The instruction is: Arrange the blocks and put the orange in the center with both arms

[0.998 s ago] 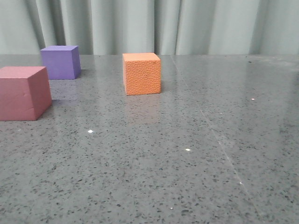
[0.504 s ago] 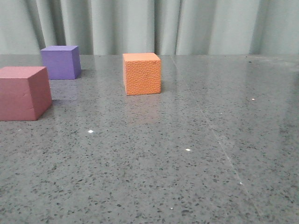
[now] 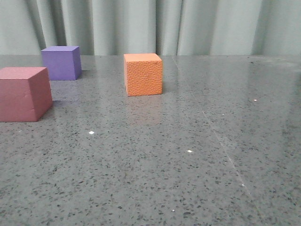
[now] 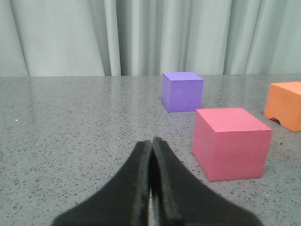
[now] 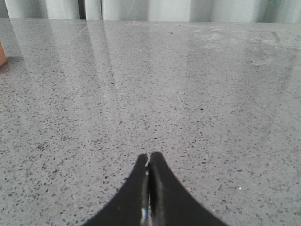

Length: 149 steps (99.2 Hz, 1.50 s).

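Left gripper sits low over the speckled grey table, its two black fingers pressed flat together with nothing between them. Neither arm reaches into the front view; only the wrist cameras catch them.

Starting at the left of the table: the pink-red cube stands nearest of the three, hard against the left edge of the front view, upright on the stone. Just behind it, farther back and a touch to the right, stands the purple cube, close to the pale green curtain; a gap of bare table separates the two. The left wrist view shows the same pair ahead of the closed fingertips, pink-red in front, purple beyond.

Moving right, the orange cube stands alone around the middle of the table's width, well apart from the other two, pebbled face toward the camera. In the left wrist view a small arched notch shows along its bottom edge.

Over on the right, open tabletop, gleaming with reflections. Right gripper hovers above it, fingers closed against each other and holding nothing, with only a sliver of orange at the edge of its view.
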Each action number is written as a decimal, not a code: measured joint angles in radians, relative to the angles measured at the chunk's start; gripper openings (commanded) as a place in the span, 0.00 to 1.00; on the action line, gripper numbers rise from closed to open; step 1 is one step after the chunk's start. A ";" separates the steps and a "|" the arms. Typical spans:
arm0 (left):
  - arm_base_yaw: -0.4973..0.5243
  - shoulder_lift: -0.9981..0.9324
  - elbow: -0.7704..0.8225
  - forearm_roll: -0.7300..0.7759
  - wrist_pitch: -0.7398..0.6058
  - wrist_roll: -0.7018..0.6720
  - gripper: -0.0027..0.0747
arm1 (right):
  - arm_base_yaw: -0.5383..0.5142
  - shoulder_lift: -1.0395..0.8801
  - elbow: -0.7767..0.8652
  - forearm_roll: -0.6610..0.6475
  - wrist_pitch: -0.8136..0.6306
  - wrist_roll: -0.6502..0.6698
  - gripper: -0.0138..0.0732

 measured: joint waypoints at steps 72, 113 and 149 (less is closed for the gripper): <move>0.000 0.000 0.000 -0.004 -0.028 0.001 0.01 | 0.000 0.000 0.000 0.000 -0.002 -0.002 0.08; 0.000 0.137 -0.328 -0.048 0.324 0.001 0.01 | 0.000 0.000 0.000 0.000 -0.002 -0.002 0.08; 0.000 0.536 -0.758 -0.093 0.618 0.001 0.01 | 0.000 0.000 0.000 0.000 -0.002 -0.002 0.08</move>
